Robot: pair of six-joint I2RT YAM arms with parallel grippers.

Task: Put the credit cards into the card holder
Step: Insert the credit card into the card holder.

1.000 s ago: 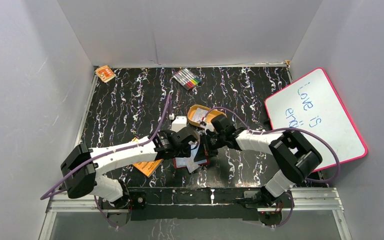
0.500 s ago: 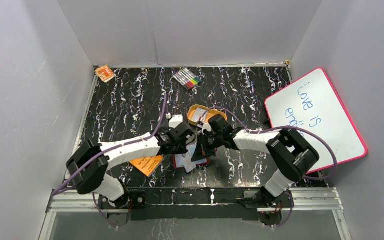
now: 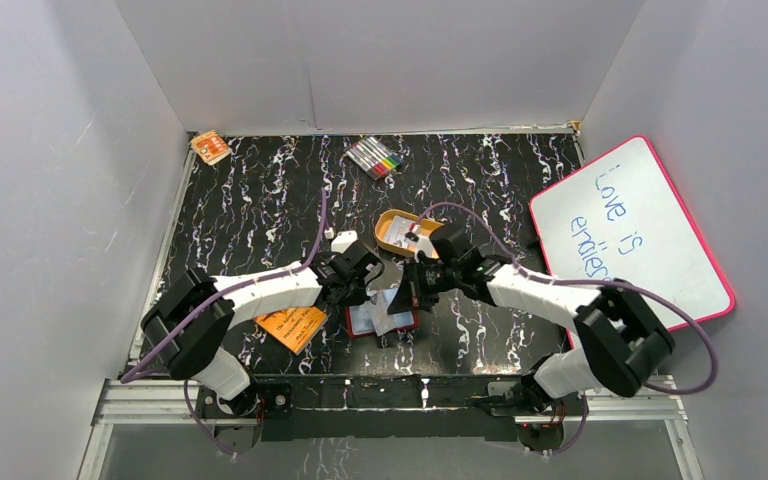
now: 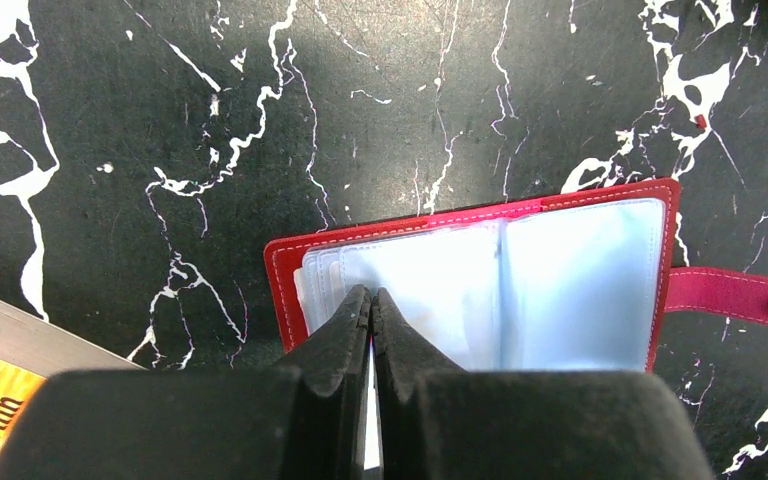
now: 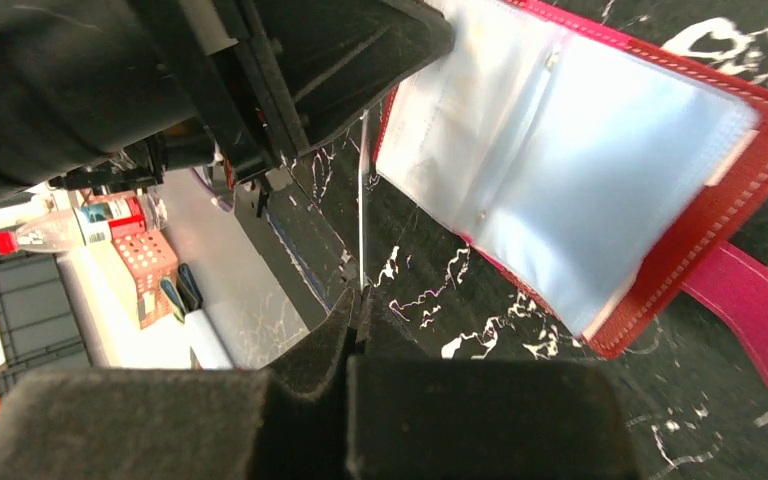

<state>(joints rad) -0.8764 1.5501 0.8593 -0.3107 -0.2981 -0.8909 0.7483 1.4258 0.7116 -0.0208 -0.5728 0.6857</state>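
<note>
Left end effector (image 4: 371,295), right end effector (image 5: 358,295) both pinch 1 credit card (image 5: 362,200) edge-on over card holder (image 4: 460,217).

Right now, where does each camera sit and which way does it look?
Top: above and behind, looking down on the table; left arm and right arm show.
Left wrist: on its arm, looking past the left gripper at the open wallet.
Right wrist: on its arm, looking past the right gripper, along the card it pinches, at the left gripper.
Wrist views share the wallet.

Whiteboard (image 3: 630,235), markers (image 3: 375,157), orange tin (image 3: 392,226), orange booklet (image 3: 295,326), marbled table (image 3: 250,210)
</note>
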